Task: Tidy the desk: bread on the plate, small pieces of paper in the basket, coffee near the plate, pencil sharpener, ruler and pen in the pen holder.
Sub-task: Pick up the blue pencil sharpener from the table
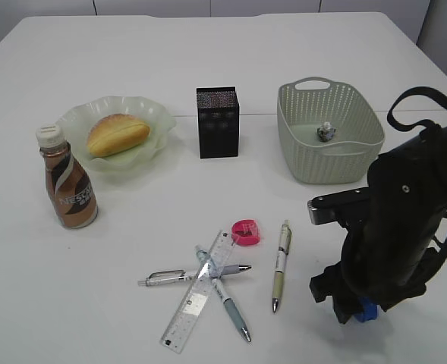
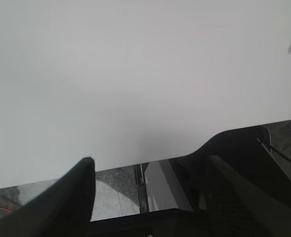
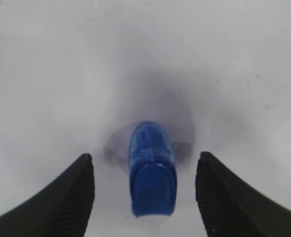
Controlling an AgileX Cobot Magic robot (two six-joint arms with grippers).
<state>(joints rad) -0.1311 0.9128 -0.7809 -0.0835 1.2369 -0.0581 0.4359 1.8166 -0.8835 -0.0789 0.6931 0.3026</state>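
With the bread (image 1: 118, 134) already on the plate (image 1: 115, 130), the coffee (image 1: 67, 182) standing just beside the plate at its 7 o'clock, and one wad of paper (image 1: 325, 133) lying in the basket (image 1: 329, 140), the step in hand appears to be collection of a small blue object (image 3: 151, 175), probably a pencil sharpener, for the pen holder (image 1: 218, 122).

The right gripper (image 3: 144, 190) hangs low over the desk (image 1: 231, 68) at 4 o'clock of the exterior view. Its jaws stand spread, one on each side of the blue object, not touching it.

The left gripper (image 2: 150, 190) is also spread and holds nothing; it sits at the near desk edge.

A pink sharpener (image 1: 246, 231), the ruler (image 1: 199, 292) and three pens (image 1: 281, 267) lie loose at 6 o'clock, well apart from the holder.

Next move, as judged: lower slightly, close squarely on the blue object, lift, then carry toward 11 o'clock to the holder.
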